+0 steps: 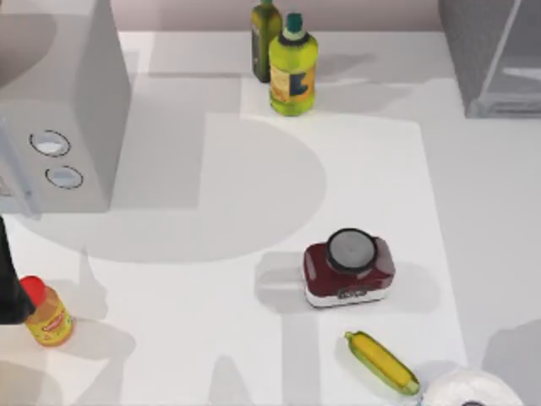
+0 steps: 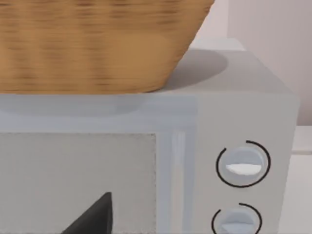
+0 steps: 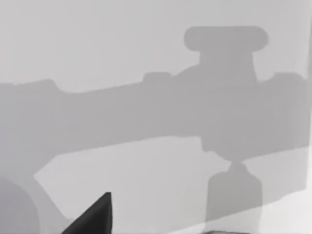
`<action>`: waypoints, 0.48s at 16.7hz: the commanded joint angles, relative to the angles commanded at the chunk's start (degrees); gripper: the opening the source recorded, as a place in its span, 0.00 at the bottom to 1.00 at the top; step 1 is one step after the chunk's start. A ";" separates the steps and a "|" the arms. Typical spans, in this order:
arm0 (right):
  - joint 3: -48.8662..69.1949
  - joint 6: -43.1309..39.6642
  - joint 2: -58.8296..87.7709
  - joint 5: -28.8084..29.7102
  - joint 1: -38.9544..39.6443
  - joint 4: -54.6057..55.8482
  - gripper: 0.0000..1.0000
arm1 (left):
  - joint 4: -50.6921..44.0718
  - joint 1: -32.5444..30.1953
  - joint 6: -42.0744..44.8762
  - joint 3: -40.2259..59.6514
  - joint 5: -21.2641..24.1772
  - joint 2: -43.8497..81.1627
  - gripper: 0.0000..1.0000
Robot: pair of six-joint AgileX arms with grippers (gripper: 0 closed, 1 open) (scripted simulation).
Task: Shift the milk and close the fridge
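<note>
Looking down from the top view, the fridge point(image 1: 494, 59) is sitting at the far right corner of the table point(image 1: 211, 220), with a pale panel lying slantwise across its face, which I am reading as a door standing ajar. The left arm point(image 1: 8, 288) is hanging at the left edge, just beside the yellow red-capped bottle point(image 1: 46, 315) and in front of the grey box with two round rings point(image 1: 59, 127). The red jar point(image 1: 348, 269) is standing near the middle, well apart from the fridge. Where the milk is standing I cannot tell.

The left wrist view is facing the ringed box at close range, a woven basket point(image 2: 97, 44) resting on its top. A dark sliver of the left gripper point(image 2: 95, 214) is edging in, and whether it is spread or pressed together I cannot tell.

The right wrist view is facing bare pale surface crossed by an arm's shadow. The right gripper point(image 3: 95, 214) is giving the same dark sliver, its state likewise beyond telling.

The fridge is lying on the right, across the whole table from the left arm, so I am judging the right arm the nearer one for pushing the door shut.
</note>
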 joint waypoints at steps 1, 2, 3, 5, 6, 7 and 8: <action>1.66 -5.74 6.15 -2.70 -4.93 0.57 1.00 | 0.00 0.00 0.00 0.00 0.00 0.00 1.00; 3.12 -11.04 11.96 -5.27 -9.52 1.17 1.00 | 0.00 0.00 0.00 0.00 0.00 0.00 1.00; 4.36 -15.88 17.28 -7.68 -13.76 1.77 1.00 | 0.00 0.00 0.00 0.00 0.00 0.00 1.00; 6.23 -24.11 26.16 -11.88 -21.19 2.89 1.00 | 0.00 0.00 0.00 0.00 0.00 0.00 1.00; 6.89 -27.46 29.70 -13.63 -24.31 3.40 1.00 | 0.00 0.00 0.00 0.00 0.00 0.00 1.00; 7.38 -30.27 32.64 -15.11 -26.99 3.87 1.00 | 0.00 0.00 0.00 0.00 0.00 0.00 1.00; 7.71 -32.54 34.97 -16.28 -29.19 4.28 1.00 | 0.00 0.00 0.00 0.00 0.00 0.00 1.00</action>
